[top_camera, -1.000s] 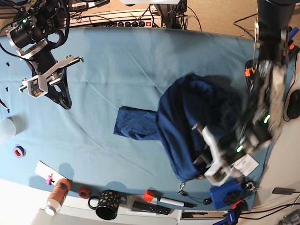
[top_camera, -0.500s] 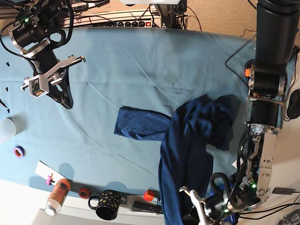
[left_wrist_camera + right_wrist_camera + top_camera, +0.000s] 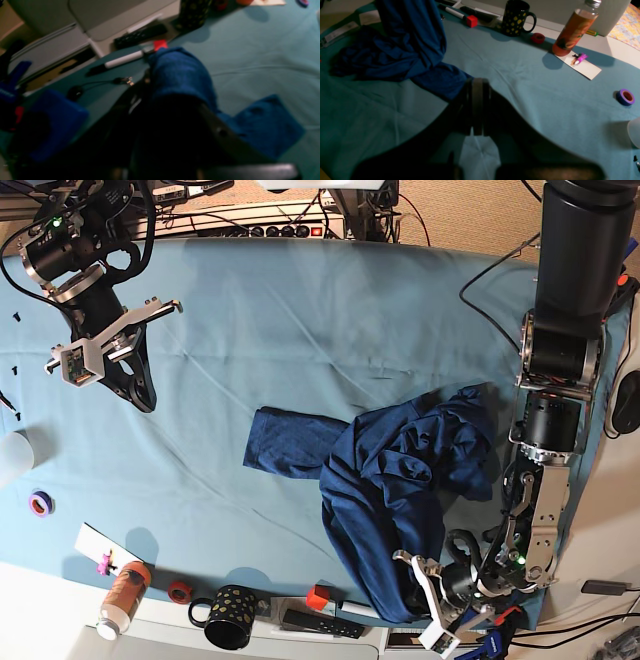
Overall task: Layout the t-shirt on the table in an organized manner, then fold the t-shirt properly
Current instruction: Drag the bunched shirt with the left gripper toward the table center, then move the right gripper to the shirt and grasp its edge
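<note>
The dark navy t-shirt [image 3: 400,490] lies crumpled on the right half of the teal table [image 3: 300,320], with one sleeve [image 3: 290,445] spread flat toward the left. My left gripper [image 3: 415,595] hangs above the table's near edge, shut on the shirt's lower edge. In the left wrist view the blue fabric [image 3: 180,75] shows beyond the dark fingers. My right gripper [image 3: 138,395] hangs over the far left of the table, shut and holding nothing. Its pads [image 3: 477,107] are pressed together, and the shirt [image 3: 407,45] lies beyond them.
Along the near edge stand a black dotted mug [image 3: 228,615], an orange bottle [image 3: 122,595], a red cube [image 3: 317,597], a marker [image 3: 365,610] and a red tape ring [image 3: 178,590]. A purple tape roll [image 3: 40,502] lies at the left, and a blue box [image 3: 52,120] sits beside my left gripper.
My left gripper dragged the shirt down toward the near edge. The fabric, stretched long half a second ago, has slackened and spread wider. The right arm has not moved.
</note>
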`<move>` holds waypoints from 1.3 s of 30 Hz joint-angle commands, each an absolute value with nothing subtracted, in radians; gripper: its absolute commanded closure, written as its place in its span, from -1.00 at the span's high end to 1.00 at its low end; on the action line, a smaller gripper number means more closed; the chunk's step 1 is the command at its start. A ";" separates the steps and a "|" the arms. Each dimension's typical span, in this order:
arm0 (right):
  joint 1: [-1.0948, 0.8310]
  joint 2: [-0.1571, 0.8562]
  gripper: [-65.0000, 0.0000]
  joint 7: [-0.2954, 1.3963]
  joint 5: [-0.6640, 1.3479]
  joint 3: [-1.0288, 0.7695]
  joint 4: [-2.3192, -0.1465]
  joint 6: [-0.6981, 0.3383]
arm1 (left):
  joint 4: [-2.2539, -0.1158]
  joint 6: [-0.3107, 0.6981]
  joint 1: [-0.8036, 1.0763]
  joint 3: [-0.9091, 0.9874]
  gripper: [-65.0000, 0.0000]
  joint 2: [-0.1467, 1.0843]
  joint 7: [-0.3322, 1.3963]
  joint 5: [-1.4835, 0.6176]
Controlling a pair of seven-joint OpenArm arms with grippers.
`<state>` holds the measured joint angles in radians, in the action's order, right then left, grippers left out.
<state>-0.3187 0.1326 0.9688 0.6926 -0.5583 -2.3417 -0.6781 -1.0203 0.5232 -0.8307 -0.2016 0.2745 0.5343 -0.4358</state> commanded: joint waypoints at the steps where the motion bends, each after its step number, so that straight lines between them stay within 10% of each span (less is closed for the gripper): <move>1: -0.316 0.141 -1.00 0.939 0.710 -0.562 -2.356 -0.676 | -1.038 0.516 -0.887 -0.194 -1.00 0.277 0.489 -0.436; 8: -0.316 0.141 -1.00 0.935 0.710 -0.562 -2.356 -0.676 | -0.996 0.468 -0.912 -0.195 -1.00 0.274 0.441 -0.319; 11: -0.316 0.141 -1.00 0.934 0.711 -0.562 -2.356 -0.676 | -0.918 0.465 -0.914 -0.226 0.05 0.274 0.386 -0.285; 13: -0.316 0.139 -1.00 0.933 0.720 -0.561 -2.356 -0.676 | -0.872 0.395 -0.913 -0.268 0.36 0.274 0.373 -0.282; 21: -0.313 -0.023 -1.00 0.909 0.654 -0.327 -2.356 -0.677 | -0.850 0.332 -0.907 -0.334 0.37 0.272 0.421 -0.291; 25: -0.308 -0.086 -0.36 0.873 0.532 -0.138 -2.356 -0.642 | -0.855 0.333 -0.906 -0.334 0.37 0.272 0.439 -0.292; 39: -0.080 -0.142 -0.34 0.799 0.395 0.086 -1.815 -0.419 | -0.855 0.337 -0.900 -0.334 0.33 0.272 0.437 -0.336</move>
